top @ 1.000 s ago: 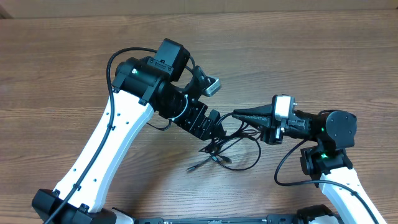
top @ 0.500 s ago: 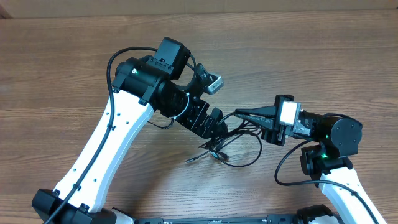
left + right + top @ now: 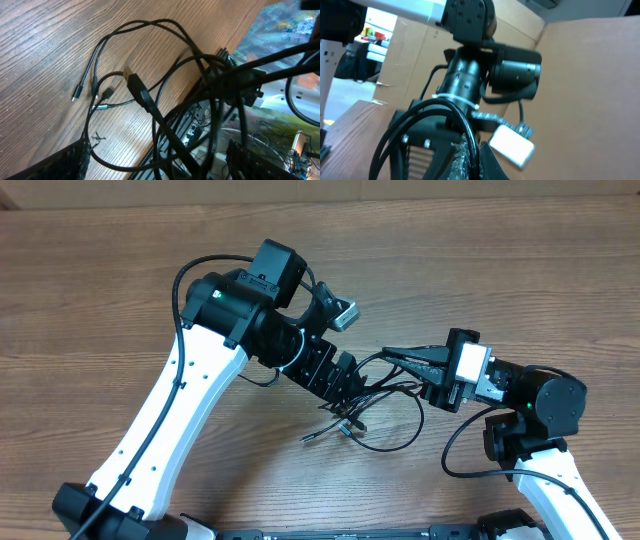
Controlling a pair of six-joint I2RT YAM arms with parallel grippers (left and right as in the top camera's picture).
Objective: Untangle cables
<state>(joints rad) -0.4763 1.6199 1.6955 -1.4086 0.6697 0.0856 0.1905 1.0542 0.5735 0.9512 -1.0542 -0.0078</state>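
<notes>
The cables (image 3: 352,423) hang as a thin black tangle above the wooden table between my two arms, with loose plug ends (image 3: 308,439) pointing left. My left gripper (image 3: 347,387) hangs over the tangle's upper left. In the left wrist view it (image 3: 160,167) is open, its fingers (image 3: 62,161) wide apart, and several cable strands (image 3: 145,97) run between them; a silver-tipped plug (image 3: 76,93) hangs above the wood. My right gripper (image 3: 388,352) is shut on two cable strands, which are pinched between its fingers (image 3: 462,155) and loop up to the left (image 3: 420,111).
The left arm's wrist camera (image 3: 343,314) and black housing (image 3: 470,75) stand close in front of the right gripper. The table's near edge (image 3: 165,142) shows in the left wrist view. Cardboard (image 3: 590,75) backs the scene.
My right gripper has moved slightly up with its strands. The left gripper's fingers have closed in a little; that arm has barely moved.
</notes>
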